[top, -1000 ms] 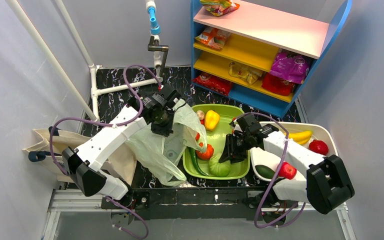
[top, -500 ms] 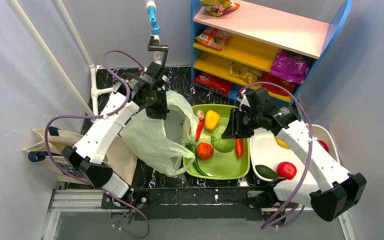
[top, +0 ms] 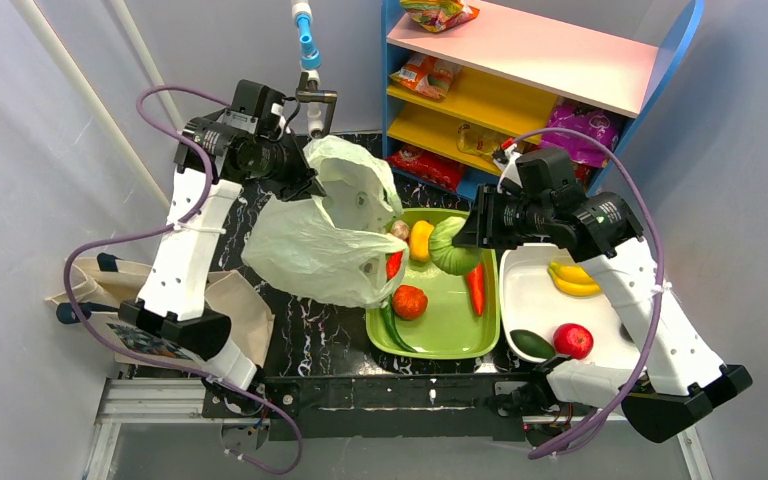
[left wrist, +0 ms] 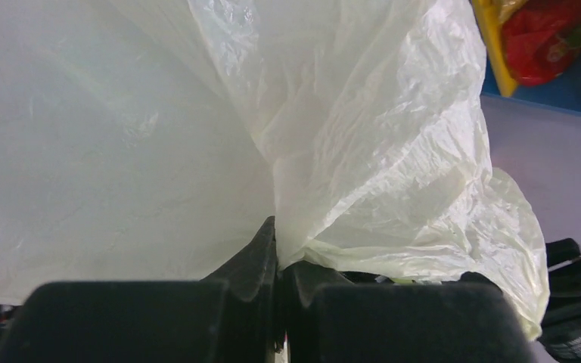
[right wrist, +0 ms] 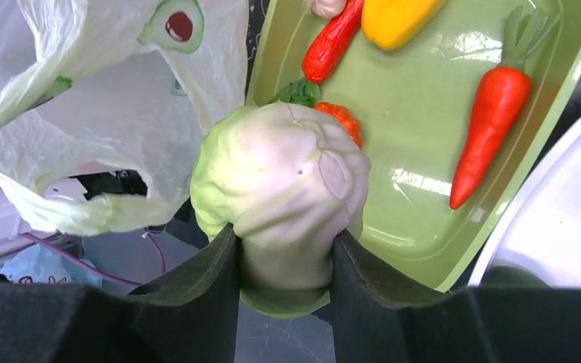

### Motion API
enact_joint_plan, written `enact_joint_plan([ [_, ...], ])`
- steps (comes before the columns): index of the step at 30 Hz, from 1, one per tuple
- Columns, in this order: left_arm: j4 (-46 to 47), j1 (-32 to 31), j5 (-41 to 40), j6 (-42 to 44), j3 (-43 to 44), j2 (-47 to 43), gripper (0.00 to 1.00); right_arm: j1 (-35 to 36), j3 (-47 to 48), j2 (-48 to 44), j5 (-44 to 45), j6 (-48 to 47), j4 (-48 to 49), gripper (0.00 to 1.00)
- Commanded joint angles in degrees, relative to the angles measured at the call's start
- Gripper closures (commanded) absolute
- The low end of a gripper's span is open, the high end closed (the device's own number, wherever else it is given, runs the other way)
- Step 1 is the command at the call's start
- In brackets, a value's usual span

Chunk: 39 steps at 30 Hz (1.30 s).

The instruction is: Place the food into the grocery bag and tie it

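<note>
Cabbage is clamped in the right gripper, jaws spread to its width. It is held over the green tray at the centre of the overhead frame, just beside the bag mouth. Grocery bag is held up by its rim, left of centre. The left gripper is pressed together on the thin film. Tomato, yellow pepper and carrot are seen lying in the green tray. Bananas and red apple are noted in the white tray, to its right. Snack packets are seen on the shelf, upper right.
</note>
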Motion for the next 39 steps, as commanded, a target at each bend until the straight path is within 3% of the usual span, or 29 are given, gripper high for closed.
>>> enact_joint_plan([
  [1,3.4,1.2,8.9,-7.2,-6.2,-5.0,1.00,0.2,2.8,-0.1,1.3,-0.6,-1.5,0.71],
  [9,19.8,1.3,13.4,-13.5,-36.4,-17.2,1.00,0.1,4.7,-1.0,3.0,-1.0,-1.0,0.72],
  [15,22.8,1.2,18.6,-10.8,-46.6,-17.9,1.00,0.1,2.4,-3.2,-2.4,-1.4,4.4,0.72],
  [26,26.4,1.2,20.9,-11.6,-46.7,-17.7,1.00,2.0,-0.2,-2.1,-6.9,-1.9,14.2,0.72],
  [39,26.0,1.2,21.5,-12.4,-46.6,-17.5,1.00,8.9,-6.6,1.9,-3.6,-1.3,24.0,0.73],
])
